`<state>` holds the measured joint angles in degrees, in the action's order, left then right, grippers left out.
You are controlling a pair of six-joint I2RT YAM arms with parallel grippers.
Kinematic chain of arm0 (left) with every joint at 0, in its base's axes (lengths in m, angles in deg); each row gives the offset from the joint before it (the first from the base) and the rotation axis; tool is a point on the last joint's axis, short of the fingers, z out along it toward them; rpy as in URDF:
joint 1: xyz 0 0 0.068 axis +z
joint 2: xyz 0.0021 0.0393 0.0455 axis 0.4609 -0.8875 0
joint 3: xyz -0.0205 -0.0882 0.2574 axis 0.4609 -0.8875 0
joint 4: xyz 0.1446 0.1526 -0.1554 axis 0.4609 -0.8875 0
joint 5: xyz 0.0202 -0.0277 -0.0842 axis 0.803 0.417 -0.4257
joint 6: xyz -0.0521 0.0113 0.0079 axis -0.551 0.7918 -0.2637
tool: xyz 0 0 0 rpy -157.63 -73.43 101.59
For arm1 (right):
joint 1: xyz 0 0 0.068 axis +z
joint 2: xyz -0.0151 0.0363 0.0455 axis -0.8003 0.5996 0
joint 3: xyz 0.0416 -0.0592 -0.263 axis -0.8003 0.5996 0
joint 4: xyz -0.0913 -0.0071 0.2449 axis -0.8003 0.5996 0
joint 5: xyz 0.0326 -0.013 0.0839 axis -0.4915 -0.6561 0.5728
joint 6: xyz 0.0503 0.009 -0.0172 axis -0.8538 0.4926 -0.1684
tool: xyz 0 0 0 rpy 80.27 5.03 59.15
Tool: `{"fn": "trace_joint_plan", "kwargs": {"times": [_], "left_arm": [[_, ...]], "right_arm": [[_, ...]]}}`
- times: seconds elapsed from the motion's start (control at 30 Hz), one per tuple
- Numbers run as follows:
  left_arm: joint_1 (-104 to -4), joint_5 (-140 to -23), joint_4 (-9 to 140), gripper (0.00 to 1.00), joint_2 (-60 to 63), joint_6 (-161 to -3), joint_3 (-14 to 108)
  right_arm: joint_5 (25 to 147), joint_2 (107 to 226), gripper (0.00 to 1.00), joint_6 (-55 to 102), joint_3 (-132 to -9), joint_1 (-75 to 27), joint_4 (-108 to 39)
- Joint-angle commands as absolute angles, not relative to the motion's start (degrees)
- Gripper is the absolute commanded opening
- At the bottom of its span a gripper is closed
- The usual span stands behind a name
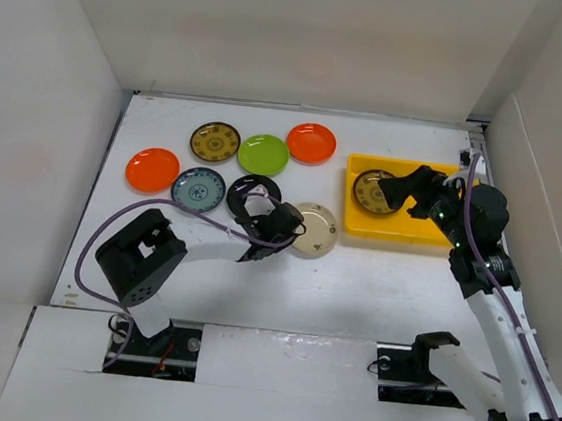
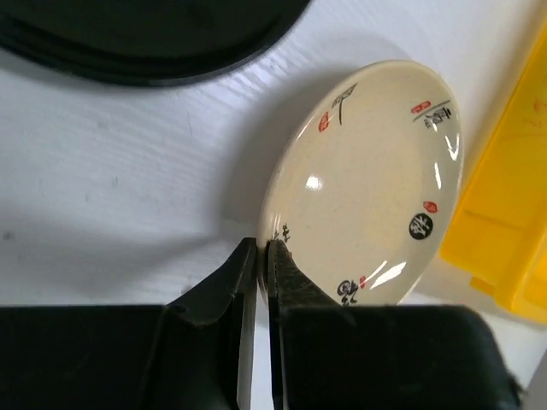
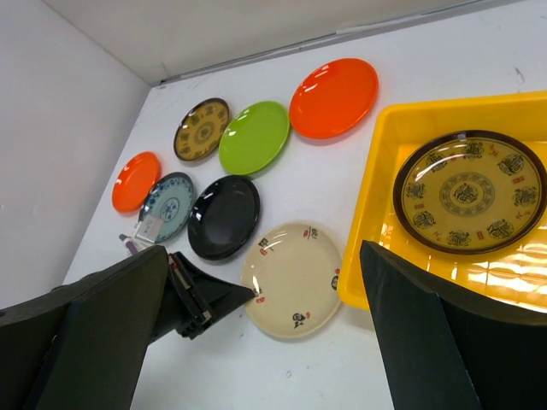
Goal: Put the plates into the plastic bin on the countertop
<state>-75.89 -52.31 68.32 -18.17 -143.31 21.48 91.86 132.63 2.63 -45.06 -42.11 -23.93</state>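
My left gripper (image 1: 281,233) is shut on the near-left rim of the cream plate (image 1: 316,229), which lies on the white countertop (image 1: 354,279) just left of the yellow bin (image 1: 399,231). In the left wrist view the jaws (image 2: 263,249) pinch the cream plate's (image 2: 367,184) edge. One dark gold-patterned plate (image 1: 372,191) lies in the bin. My right gripper (image 1: 404,188) is open and empty above that plate; in its view (image 3: 261,252) the plate (image 3: 468,191) sits in the bin (image 3: 385,171). Black (image 1: 255,192), teal (image 1: 198,190), orange (image 1: 152,169), gold-patterned (image 1: 215,142), lime (image 1: 264,154) and orange (image 1: 311,142) plates lie on the countertop.
White walls (image 1: 56,147) enclose the countertop on three sides. The black plate lies close behind my left gripper. The bin's left wall (image 2: 513,213) stands just past the cream plate. The left arm's purple cable (image 1: 108,228) loops over the near left.
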Motion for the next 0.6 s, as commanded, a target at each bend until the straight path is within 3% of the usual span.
{"fn": "trace_joint_plan", "kwargs": {"times": [0.0,0.17,0.4,0.57], "left_arm": [[-80.2,-44.6,54.5,0.00,-13.0,-141.7,27.5],[-83.9,-36.9,43.1,0.00,-7.9,-139.4,36.2],[-84.4,-42.1,55.5,0.00,3.5,-119.1,36.1],[-80.4,-50.5,59.6,0.00,9.4,-113.2,35.5]], "right_arm": [[96.1,133.4,1.00,4.4,-44.8,-42.5,-26.1],[103.5,135.8,1.00,6.9,-42.7,-42.5,-31.2],[111.5,137.9,0.99,10.2,-39.3,-42.5,-37.1],[114.5,138.0,0.99,9.4,-38.3,-42.5,-41.3]]}}
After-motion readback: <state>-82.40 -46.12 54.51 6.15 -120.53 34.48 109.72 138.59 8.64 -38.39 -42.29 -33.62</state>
